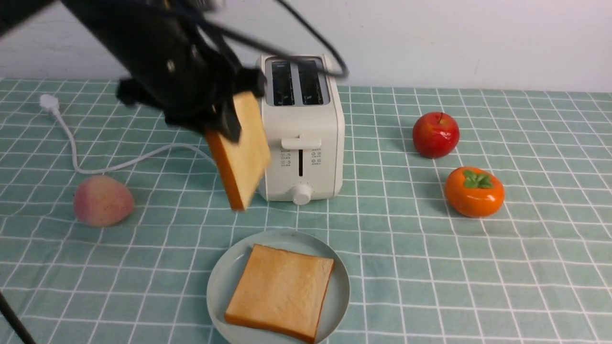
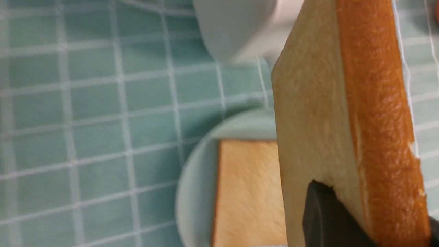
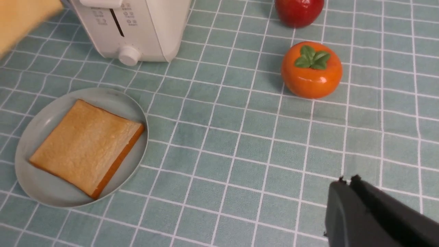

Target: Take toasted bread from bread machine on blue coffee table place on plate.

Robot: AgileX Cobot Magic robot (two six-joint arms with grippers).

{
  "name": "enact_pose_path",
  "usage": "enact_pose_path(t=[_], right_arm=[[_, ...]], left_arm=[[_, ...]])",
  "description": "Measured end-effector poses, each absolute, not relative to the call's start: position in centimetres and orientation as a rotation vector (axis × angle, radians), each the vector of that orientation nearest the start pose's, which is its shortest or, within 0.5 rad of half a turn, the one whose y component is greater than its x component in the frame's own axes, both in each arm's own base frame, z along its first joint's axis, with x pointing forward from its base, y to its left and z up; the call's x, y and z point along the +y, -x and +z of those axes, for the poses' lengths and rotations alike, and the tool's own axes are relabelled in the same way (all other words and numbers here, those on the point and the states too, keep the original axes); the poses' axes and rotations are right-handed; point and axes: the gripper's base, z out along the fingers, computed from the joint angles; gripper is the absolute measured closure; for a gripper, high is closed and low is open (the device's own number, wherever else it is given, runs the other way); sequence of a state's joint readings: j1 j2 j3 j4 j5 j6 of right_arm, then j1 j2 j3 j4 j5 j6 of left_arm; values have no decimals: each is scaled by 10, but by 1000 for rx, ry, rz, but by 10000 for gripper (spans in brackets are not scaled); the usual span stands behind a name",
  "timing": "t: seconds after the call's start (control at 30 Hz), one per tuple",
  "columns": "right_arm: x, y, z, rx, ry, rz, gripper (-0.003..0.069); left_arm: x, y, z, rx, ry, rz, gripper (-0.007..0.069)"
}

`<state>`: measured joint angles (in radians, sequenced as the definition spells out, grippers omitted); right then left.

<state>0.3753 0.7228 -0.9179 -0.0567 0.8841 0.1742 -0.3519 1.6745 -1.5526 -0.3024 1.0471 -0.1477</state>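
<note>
The step in hand is carrying the second slice of toast point(image 1: 245, 153) to the plate point(image 1: 217, 282), where the first slice point(image 1: 279, 291) already lies flat and fills most of the dish. To do it well, the left gripper point(image 1: 233, 117) should bring its slice forward over the plate and tip it from hanging on edge toward flat. It should then lower the slice close onto the first one before letting go, so it cannot slide over the low rim onto the checked tablecloth point(image 1: 430, 267).

That gripper is narrowed onto the slice, pinching its upper part across the two faces, though motion blur probably hides the far finger's exact seat. The slice hangs tilted in the air just in front of the left corner of the toaster point(image 1: 306, 119), and both toaster slots show dark and empty. The right gripper point(image 3: 348, 180) is closed on nothing, hovering over the cloth well apart from the plate.
</note>
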Motion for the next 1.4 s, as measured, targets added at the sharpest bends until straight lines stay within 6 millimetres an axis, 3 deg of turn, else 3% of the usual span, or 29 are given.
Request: enact_pose_path(t=[0.13, 0.27, 0.43, 0.63, 0.8, 0.9, 1.03, 1.1, 1.17, 1.3, 1.4], right_arm=[[42, -116, 378, 2169, 233, 246, 655], [42, -116, 378, 2169, 233, 247, 655], [42, -116, 378, 2170, 231, 254, 650], [44, -115, 378, 2175, 225, 289, 646], [44, -115, 378, 2176, 223, 296, 644], [44, -115, 378, 2177, 223, 296, 644], [44, -114, 378, 2179, 231, 290, 641], [43, -113, 379, 2173, 242, 282, 641], [40, -107, 382, 2129, 250, 271, 640], [27, -90, 383, 1982, 200, 240, 639], [15, -77, 372, 1874, 122, 200, 639]], left_arm=[[-159, -316, 280, 2747, -169, -827, 522], [-163, -308, 255, 2731, -105, -947, 522], [-162, -305, 234, 2782, -72, -939, 522], [-157, -308, 223, 2834, -48, -835, 504], [-149, -308, 218, 2873, -62, -687, 347], [-142, -307, 215, 2911, -90, -570, 202], [-138, -307, 225, 2995, -85, -467, 150], [-137, -308, 231, 3007, -77, -439, 158], [-133, -310, 246, 3027, -60, -356, 220], [-123, -304, 266, 3024, -81, -239, 493], [-118, -294, 279, 2994, -84, -232, 636]])
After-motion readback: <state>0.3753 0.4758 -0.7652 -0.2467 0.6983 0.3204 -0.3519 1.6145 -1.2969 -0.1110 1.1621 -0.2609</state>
